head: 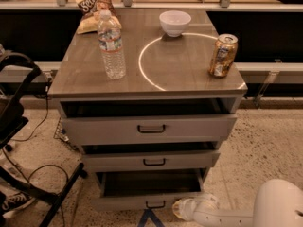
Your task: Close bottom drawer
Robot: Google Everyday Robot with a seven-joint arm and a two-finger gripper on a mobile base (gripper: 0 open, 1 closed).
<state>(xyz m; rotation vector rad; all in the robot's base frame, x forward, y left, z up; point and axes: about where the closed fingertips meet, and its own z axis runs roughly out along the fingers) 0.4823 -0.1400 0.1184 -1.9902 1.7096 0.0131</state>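
The bottom drawer (123, 201) is the lowest and narrowest of three pale grey drawers. It stands partly pulled out, showing its flat dark grey interior (149, 182) and a small dark bar handle (155, 204). My gripper (182, 208) comes in on a white arm (265, 207) from the lower right. It sits low, at the right end of the bottom drawer's front, touching or very near it.
The mid drawer (151, 161) and the top drawer (149, 128) also stand slightly open. A water bottle (111, 45), a white bowl (174, 22), a can (223, 55) and a chip bag (94, 6) are on the cabinet top. A black stand and cables (28, 183) are at the left.
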